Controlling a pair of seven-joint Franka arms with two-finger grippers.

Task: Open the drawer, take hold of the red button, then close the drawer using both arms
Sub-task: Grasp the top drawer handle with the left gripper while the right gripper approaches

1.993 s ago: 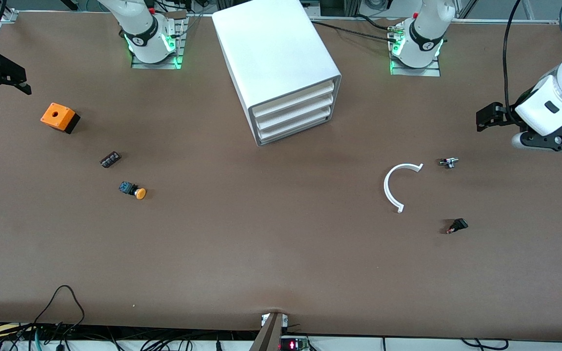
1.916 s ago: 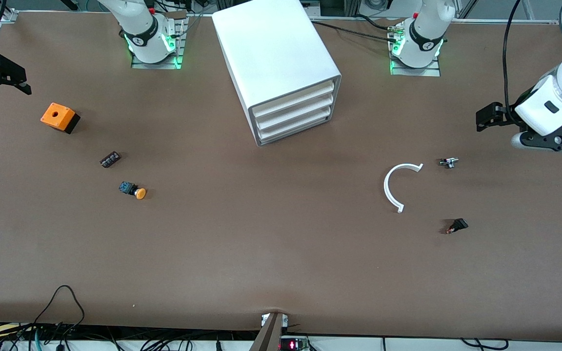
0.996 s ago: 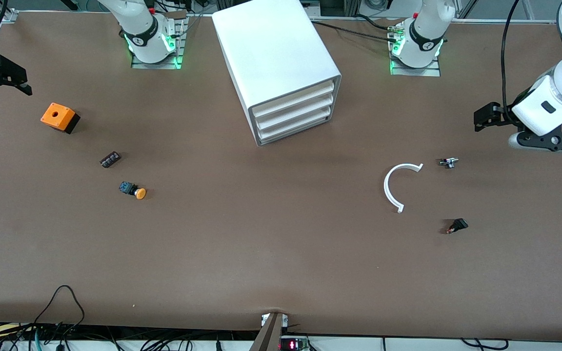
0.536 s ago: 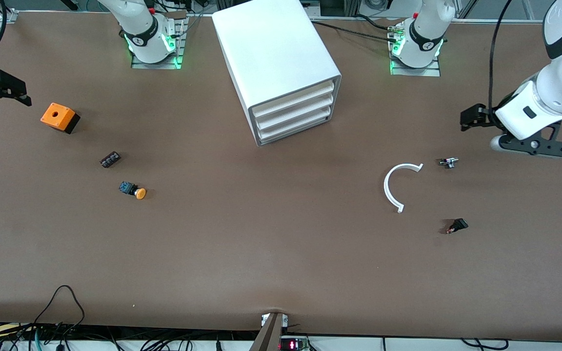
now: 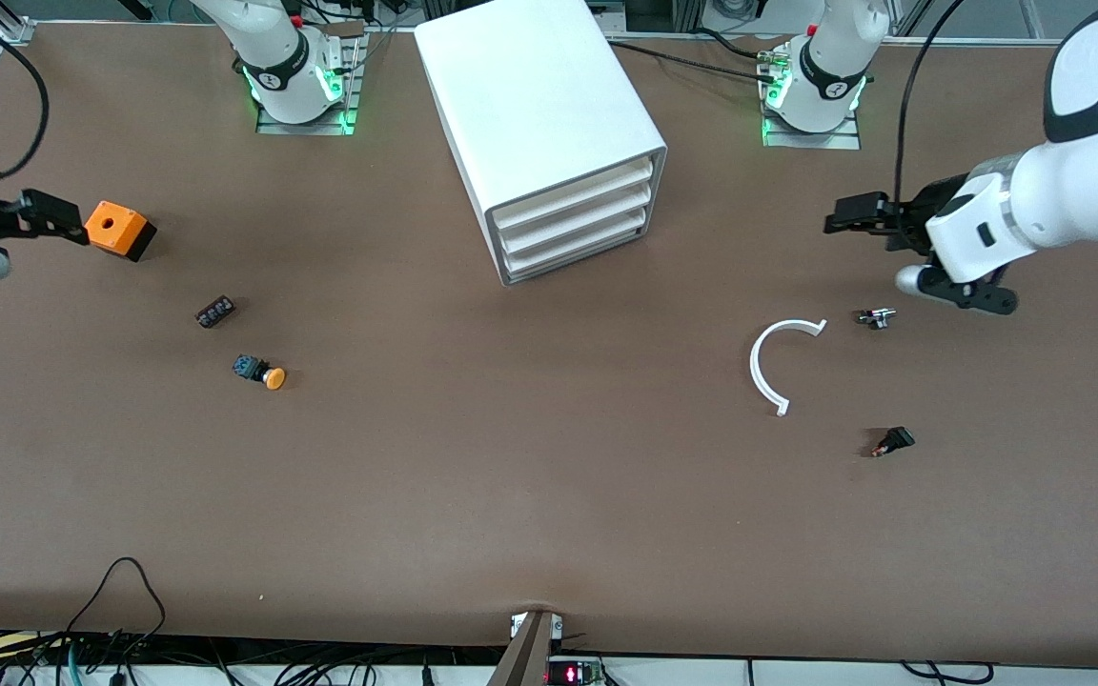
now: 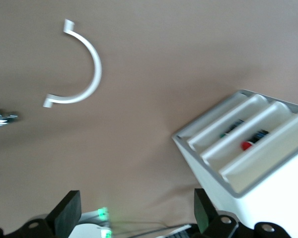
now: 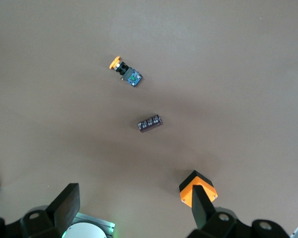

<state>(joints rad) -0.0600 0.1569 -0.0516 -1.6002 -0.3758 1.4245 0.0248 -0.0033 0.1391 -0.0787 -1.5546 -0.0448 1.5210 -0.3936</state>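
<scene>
drawer unit [image 5: 549, 124]: mid-table, between the arm bases
button [image 6: 246, 145]: in a drawer of the unit
holed box [image 5: 117, 230]: right arm's end
yellow-head button [image 5: 260, 372]: nearer the camera than holed box
curved strip [image 5: 772, 362]: left arm's end

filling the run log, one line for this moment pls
drawers: shut | button: inside drawer | left hand: open, empty, over table near drawers | right hand: open, empty, by orange box

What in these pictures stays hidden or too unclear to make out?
- Front view: the white four-drawer cabinet hides its contents; all drawers look shut.
- Left wrist view: a red-headed button shows through a drawer front, blurred, its body indistinct.
- Front view: the small silver part and small black part are too small to identify.
</scene>
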